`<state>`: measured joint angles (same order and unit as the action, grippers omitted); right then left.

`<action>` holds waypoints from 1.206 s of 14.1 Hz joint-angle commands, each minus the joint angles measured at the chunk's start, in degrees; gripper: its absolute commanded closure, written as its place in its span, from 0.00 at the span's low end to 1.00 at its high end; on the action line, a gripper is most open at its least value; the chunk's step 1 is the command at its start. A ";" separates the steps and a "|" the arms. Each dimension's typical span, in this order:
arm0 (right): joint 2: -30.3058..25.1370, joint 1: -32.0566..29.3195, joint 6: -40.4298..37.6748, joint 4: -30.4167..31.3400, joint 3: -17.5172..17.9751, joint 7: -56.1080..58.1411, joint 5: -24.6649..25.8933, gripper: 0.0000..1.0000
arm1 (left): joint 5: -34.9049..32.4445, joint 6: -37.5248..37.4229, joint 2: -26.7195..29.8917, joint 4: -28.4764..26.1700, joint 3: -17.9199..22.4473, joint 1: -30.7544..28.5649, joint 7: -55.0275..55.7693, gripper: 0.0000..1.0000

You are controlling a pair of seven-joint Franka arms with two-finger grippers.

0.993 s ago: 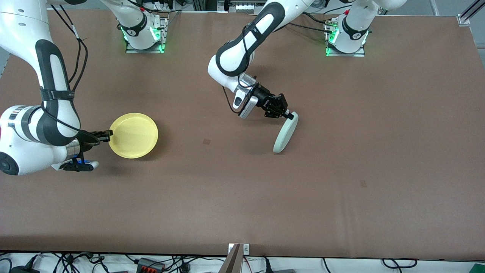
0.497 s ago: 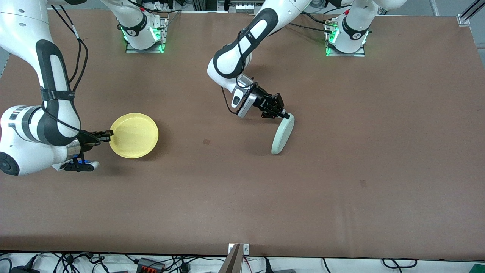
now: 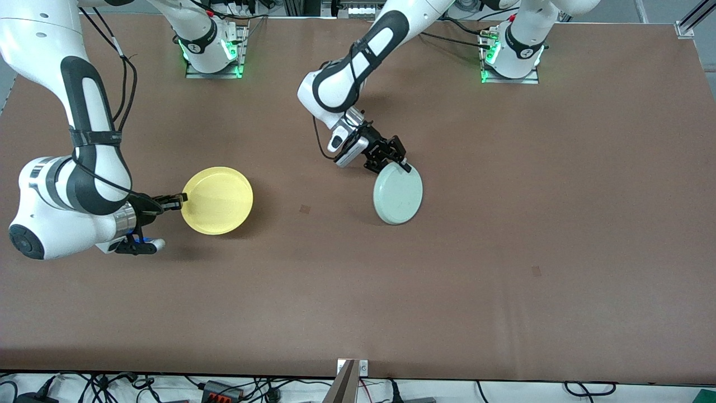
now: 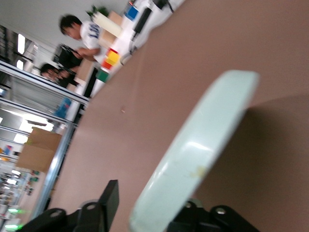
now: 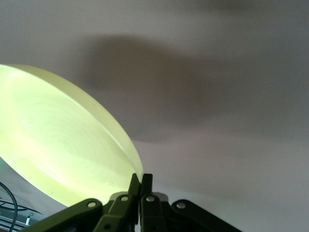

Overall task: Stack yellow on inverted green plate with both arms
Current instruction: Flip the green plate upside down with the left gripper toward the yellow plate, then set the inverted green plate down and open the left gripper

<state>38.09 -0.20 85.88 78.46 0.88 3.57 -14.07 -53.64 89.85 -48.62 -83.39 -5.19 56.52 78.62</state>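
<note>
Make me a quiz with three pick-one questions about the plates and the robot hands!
1. Where is the green plate?
A. about mid-table
B. on the yellow plate
C. at a base

2. How many plates are there?
A. one
B. two
C. four

3. What is the right gripper doing?
A. hanging open
B. pinching the yellow plate
C. holding the green plate

Answers:
1 A: it is near the table's middle, left gripper letting go of its rim.
2 B: one yellow, one green.
3 B: its fingers pinch the yellow rim.

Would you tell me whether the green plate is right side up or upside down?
Upside down: the green plate shows its flat underside upward, rim being let go by the left end effector.
</note>
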 commanded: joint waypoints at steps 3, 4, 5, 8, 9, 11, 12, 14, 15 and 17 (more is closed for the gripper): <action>0.50 0.29 0.52 -1.02 0.18 0.30 -1.49 1.00 | 12.83 7.42 -0.08 5.35 -0.44 -4.65 0.48 0.00; 0.41 0.29 0.34 -1.11 0.09 0.38 -1.49 1.00 | 16.25 9.79 0.98 5.35 -0.52 -5.97 0.48 0.00; 0.23 0.29 0.17 -1.11 0.09 0.73 -1.40 1.00 | 20.02 11.64 1.77 5.35 -0.53 -7.11 0.48 0.00; 0.32 -0.06 0.25 -1.11 -0.09 1.35 -0.97 1.00 | 28.91 15.69 2.91 5.35 -0.53 -9.92 0.48 0.00; 0.32 -0.07 0.25 -1.11 -0.17 1.35 -0.88 1.00 | 32.42 16.92 3.27 5.35 -0.70 -11.33 -0.30 0.00; 0.41 -0.15 0.43 -1.11 -0.26 1.35 -0.79 1.00 | 37.80 17.81 3.89 5.08 -0.70 -12.66 -0.92 0.00; 0.50 -0.15 0.52 -1.03 -0.35 1.35 -0.70 1.00 | 38.51 18.25 3.89 5.08 -0.70 -13.01 -1.27 0.00; 0.50 0.11 0.52 -1.02 -0.35 1.53 0.35 1.00 | 38.87 19.65 3.97 4.47 -0.79 -13.71 -4.33 0.00; 0.50 0.28 0.86 -1.11 -0.35 1.61 0.44 1.00 | 40.35 20.44 3.97 4.47 -1.66 -14.85 -6.70 0.00; 0.76 0.90 2.88 -1.03 -0.17 1.53 0.35 1.00 | 41.68 23.60 3.97 3.95 -5.60 -19.31 -9.96 0.00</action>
<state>38.12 0.12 87.58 78.43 0.49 4.34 -14.19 -13.84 110.92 -45.85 -77.73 -6.82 41.79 72.77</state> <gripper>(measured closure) 0.974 0.000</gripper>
